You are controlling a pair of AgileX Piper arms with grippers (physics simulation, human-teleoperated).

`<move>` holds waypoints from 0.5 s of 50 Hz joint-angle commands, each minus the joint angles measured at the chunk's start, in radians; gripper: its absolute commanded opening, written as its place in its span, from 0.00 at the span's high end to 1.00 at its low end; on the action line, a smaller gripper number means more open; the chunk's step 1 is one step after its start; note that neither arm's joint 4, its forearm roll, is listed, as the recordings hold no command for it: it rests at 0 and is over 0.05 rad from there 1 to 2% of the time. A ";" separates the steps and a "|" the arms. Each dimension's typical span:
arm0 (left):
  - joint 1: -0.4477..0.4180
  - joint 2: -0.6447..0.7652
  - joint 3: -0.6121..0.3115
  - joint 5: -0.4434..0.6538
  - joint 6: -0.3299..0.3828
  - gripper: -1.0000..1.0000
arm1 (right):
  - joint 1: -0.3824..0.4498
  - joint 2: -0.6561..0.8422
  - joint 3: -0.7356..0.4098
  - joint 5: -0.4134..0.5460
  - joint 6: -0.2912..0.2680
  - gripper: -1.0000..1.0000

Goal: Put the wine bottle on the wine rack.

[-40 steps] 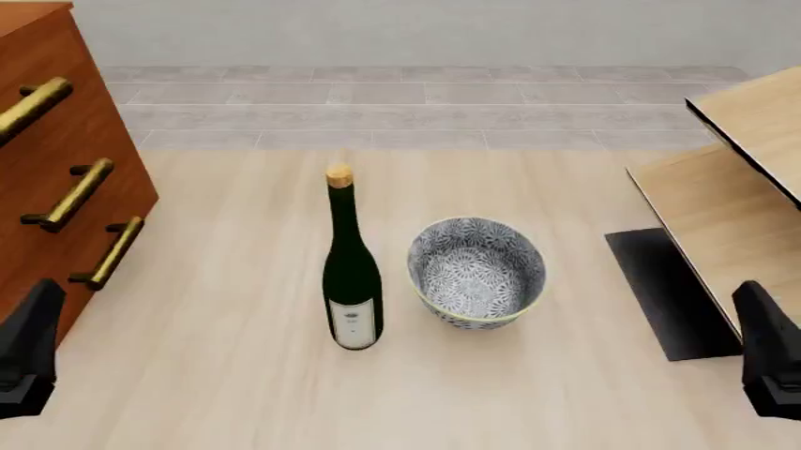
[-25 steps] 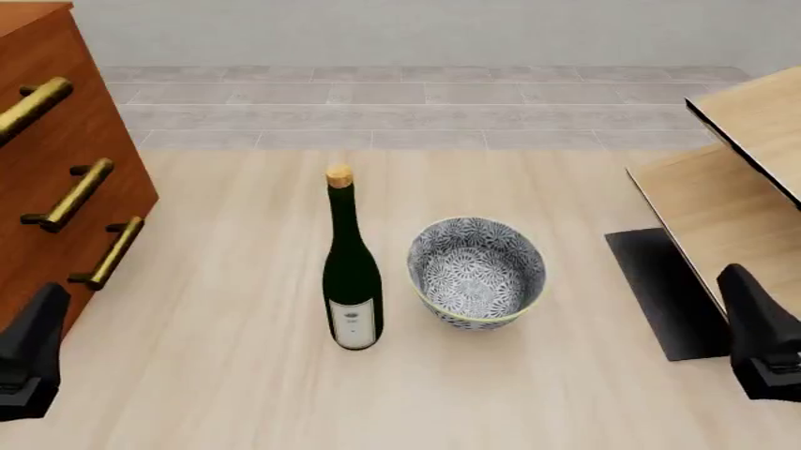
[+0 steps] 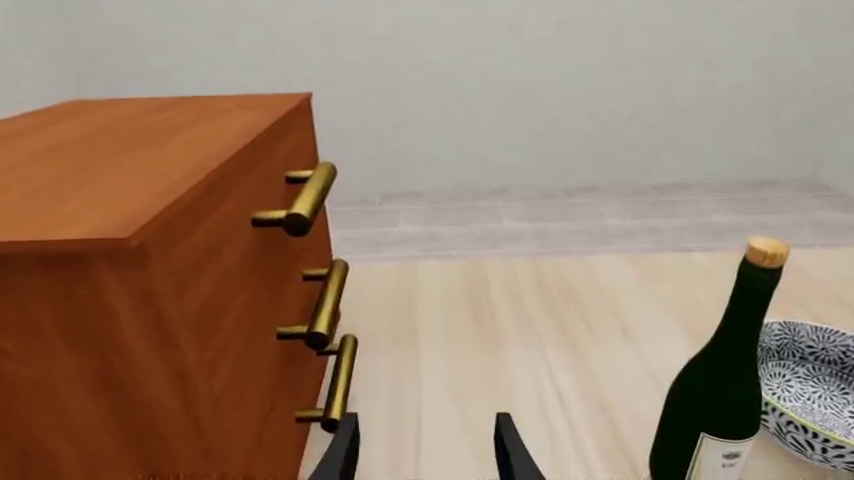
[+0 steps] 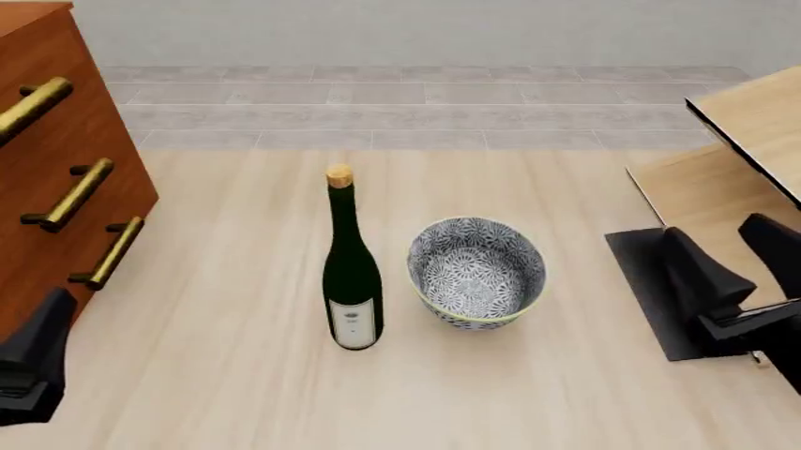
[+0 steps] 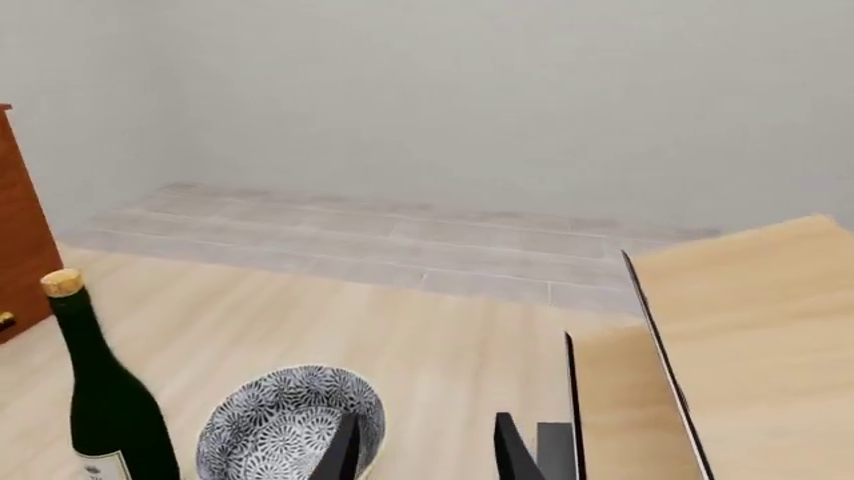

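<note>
Altogether: one bottle (image 4: 352, 272), one bowl (image 4: 477, 271), one rack (image 4: 738, 187), one cabinet (image 4: 56, 178); right gripper (image 4: 736, 272) spread empty, left gripper (image 3: 422, 450) apparently likewise, seen clearly only by wrist.

Patterned bowl (image 4: 477, 271) sits mid-table, upright; a brown drawer cabinet (image 4: 56, 178) with brass handles (image 4: 75, 195) stands at the left edge.

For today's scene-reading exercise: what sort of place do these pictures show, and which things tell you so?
Probably a simulated tabletop made up like a home dining or kitchen corner. A wine bottle stands upright beside a patterned bowl on pale wood, with a wine rack to the right and a drawer cabinet to the left.
</note>
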 commanded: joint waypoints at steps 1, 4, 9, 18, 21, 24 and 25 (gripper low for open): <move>-0.004 0.000 0.000 0.020 0.011 0.00 | 0.083 0.165 -0.021 -0.124 -0.005 0.00; -0.004 0.000 0.000 0.020 0.014 0.00 | 0.083 0.191 -0.024 -0.147 -0.011 0.00; -0.003 0.000 0.000 0.023 0.014 0.00 | 0.119 0.258 -0.038 -0.192 -0.008 0.00; -0.009 0.000 0.001 0.028 0.013 0.00 | 0.152 0.316 -0.059 -0.229 0.023 0.00; -0.014 0.000 0.001 0.028 0.011 0.00 | 0.167 0.340 -0.068 -0.233 0.023 0.00; -0.015 0.000 0.001 0.029 0.011 0.00 | 0.178 0.365 -0.085 -0.227 0.034 0.00; -0.015 0.000 0.001 0.030 0.008 0.00 | 0.183 0.377 -0.091 -0.226 0.038 0.00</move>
